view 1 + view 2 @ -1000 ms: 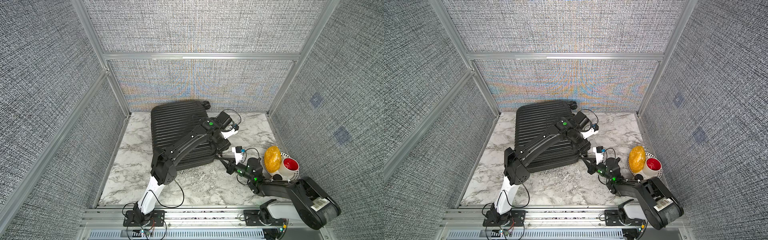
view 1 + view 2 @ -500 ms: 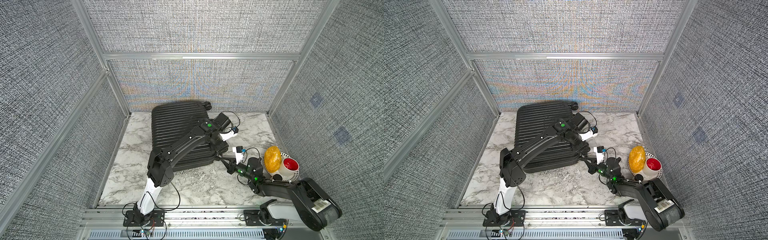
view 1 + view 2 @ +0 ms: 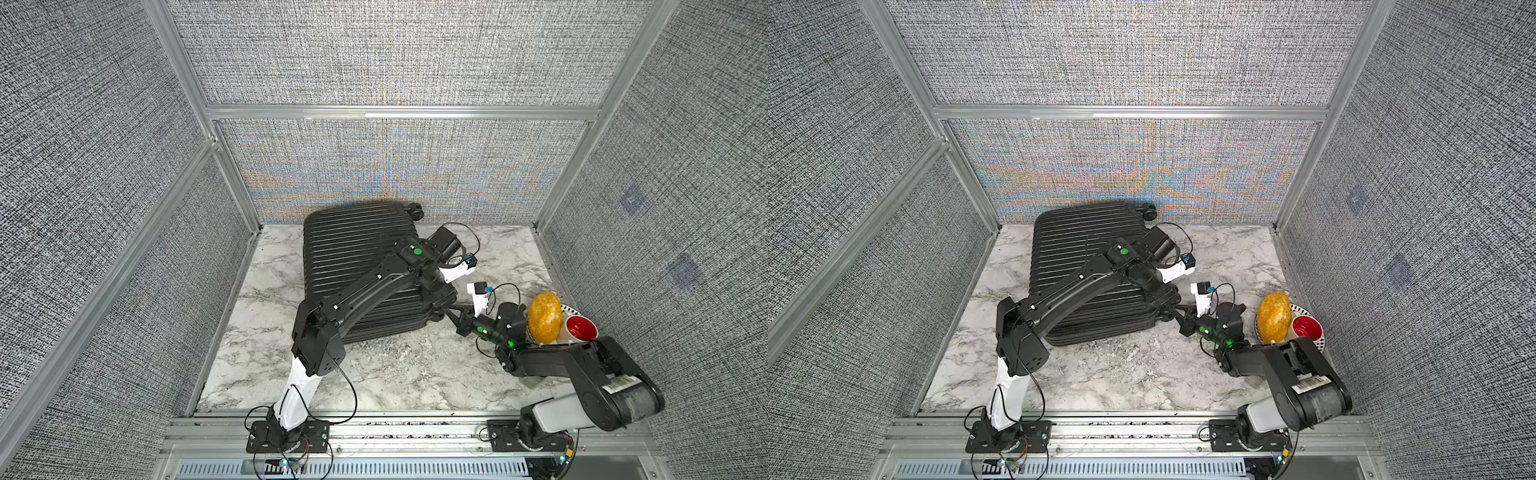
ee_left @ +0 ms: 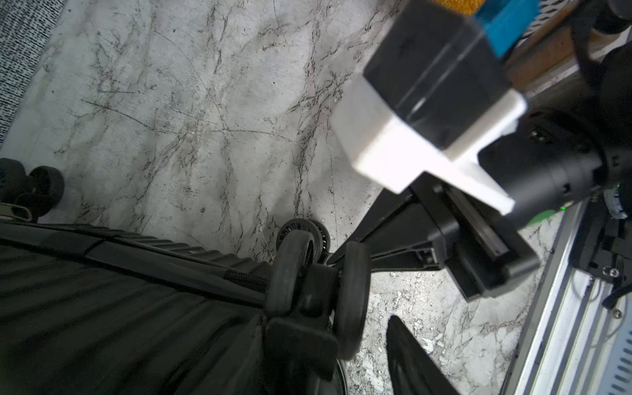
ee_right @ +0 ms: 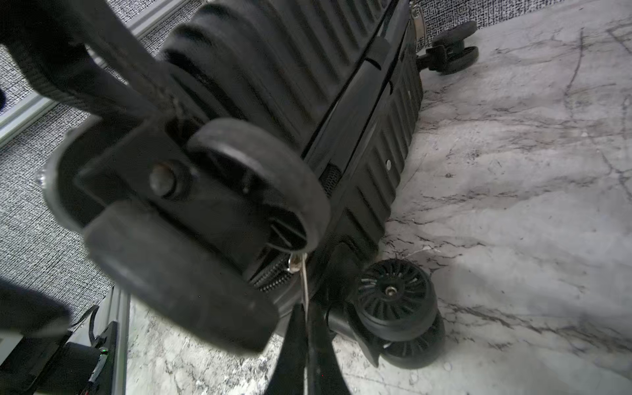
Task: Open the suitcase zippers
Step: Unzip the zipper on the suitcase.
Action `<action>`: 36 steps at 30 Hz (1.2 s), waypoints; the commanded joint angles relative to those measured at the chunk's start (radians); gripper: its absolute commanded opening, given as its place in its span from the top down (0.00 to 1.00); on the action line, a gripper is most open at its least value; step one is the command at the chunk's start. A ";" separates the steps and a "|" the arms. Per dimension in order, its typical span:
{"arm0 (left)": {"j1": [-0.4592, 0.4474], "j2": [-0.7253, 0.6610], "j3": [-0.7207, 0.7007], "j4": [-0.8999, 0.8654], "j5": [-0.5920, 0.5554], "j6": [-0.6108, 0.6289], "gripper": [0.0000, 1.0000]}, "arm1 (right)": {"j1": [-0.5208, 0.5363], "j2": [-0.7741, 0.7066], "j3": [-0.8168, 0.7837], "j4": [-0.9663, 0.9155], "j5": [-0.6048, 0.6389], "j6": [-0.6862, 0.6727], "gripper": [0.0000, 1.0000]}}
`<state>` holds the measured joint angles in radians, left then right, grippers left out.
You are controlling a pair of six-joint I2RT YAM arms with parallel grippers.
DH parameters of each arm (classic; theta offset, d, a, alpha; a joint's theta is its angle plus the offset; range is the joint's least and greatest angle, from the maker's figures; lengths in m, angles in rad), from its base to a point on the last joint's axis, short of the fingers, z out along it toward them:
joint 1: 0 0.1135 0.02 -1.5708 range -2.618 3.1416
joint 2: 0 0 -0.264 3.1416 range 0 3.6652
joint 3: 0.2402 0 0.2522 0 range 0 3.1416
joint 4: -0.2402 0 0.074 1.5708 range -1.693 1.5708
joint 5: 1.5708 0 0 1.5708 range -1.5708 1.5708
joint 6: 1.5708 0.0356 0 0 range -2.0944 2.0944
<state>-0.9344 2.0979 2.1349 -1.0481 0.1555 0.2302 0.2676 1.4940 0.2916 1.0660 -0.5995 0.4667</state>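
Marble worktop (image 3: 395, 374), suitcase (image 3: 353, 257) lying flat: right fingers (image 5: 290, 349) pinch the silver zipper pull (image 5: 303, 284) at its near wheeled corner, seam (image 5: 362, 99) stretching straight ahead.

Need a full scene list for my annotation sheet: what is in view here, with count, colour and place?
suitcase: one, black ribbed, lying flat at the table's back.
wheel pairs: at least three visible, black, at the suitcase's corners.
zipper pull: one, silver, at the suitcase's near right corner.
plate: one, white with black pattern, table's right edge.
oval textured object: one, yellow-orange, on the plate.
bowl: one, red inside, on the plate.
table: one, white-grey marble, under everything.
wall panels: three, grey woven, around the table.
left gripper: one, black, at the near right corner wheels; grip unclear.
right gripper: one, black, shut on the zipper pull.
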 commanded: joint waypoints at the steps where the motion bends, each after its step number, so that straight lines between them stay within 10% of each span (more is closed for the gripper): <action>1: -0.009 0.000 -0.008 -0.182 0.078 -0.026 0.43 | -0.025 0.068 0.042 0.007 0.123 0.001 1.00; 36: -0.021 -0.027 0.029 -0.170 0.090 -0.047 0.42 | -0.059 0.383 0.338 0.050 -0.022 0.047 1.00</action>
<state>-0.9585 2.0975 2.1414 -1.2125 0.2359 0.2016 0.2089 1.8816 0.6384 1.1519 -0.6407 0.5125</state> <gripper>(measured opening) 0.573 0.056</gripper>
